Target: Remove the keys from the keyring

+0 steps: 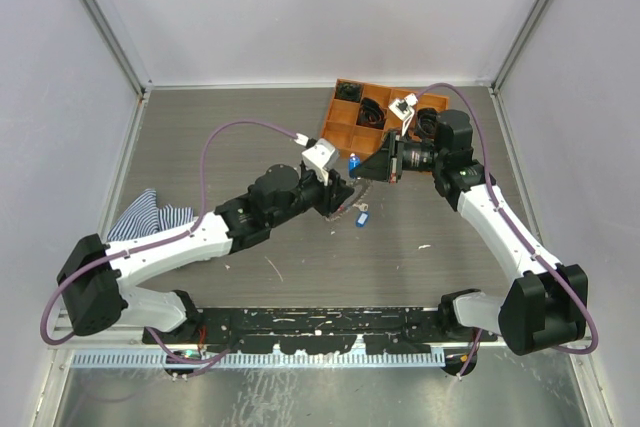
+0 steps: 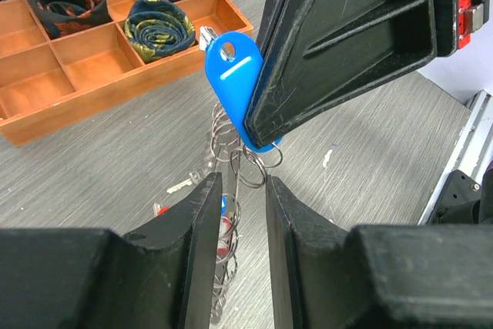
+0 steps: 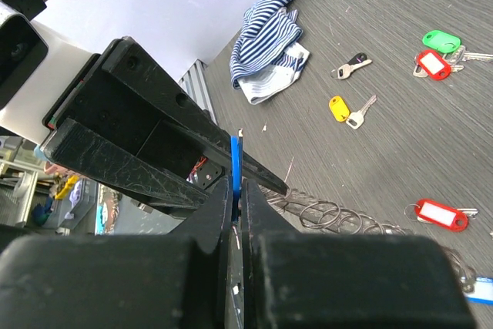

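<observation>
The keyring (image 2: 225,138), a thin grey loop fringed with small links, stands edge-on between my left gripper's (image 2: 244,190) close-set jaws, which are partly open. My right gripper (image 3: 236,199) is shut on a blue key tag (image 3: 235,161) that is still on the ring; the tag also shows in the left wrist view (image 2: 229,75). In the top view the two grippers, left (image 1: 338,199) and right (image 1: 366,173), meet at mid-table. Loose keys lie on the table with green (image 3: 441,40), red (image 3: 433,65), yellow (image 3: 339,107) and red (image 3: 441,215) tags.
An orange compartment tray (image 1: 338,132) with black coiled bundles stands at the back, just behind the grippers. A striped blue-white cloth (image 1: 150,217) lies at the left. A blue-tagged key (image 1: 362,217) lies below the grippers. A small black-headed key (image 3: 353,63) lies near the cloth.
</observation>
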